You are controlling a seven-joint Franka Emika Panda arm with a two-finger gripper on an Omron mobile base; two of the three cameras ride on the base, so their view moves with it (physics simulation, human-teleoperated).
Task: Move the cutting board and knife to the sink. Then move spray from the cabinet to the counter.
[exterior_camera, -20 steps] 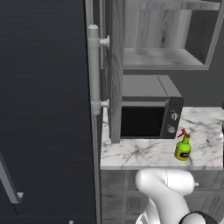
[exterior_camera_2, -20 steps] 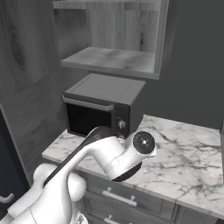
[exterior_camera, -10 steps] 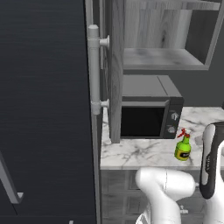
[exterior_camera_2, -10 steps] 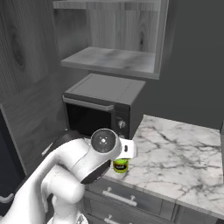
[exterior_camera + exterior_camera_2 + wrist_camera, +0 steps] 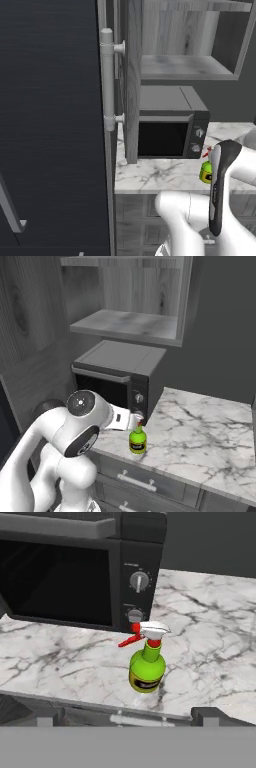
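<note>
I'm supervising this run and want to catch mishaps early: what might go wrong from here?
The spray stands upright near the counter front edge; a nudge from the open claw pulling back might tip it off. The arm's elbow swings close to the microwave and may clip it.

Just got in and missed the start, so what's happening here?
A white robot arm is working at the marble counter beside the microwave. The green spray stands upright on the counter in front of the microwave's knobs. The claw is open, apart from the bottle and holding nothing. The cabinet shelf above is bare.
</note>
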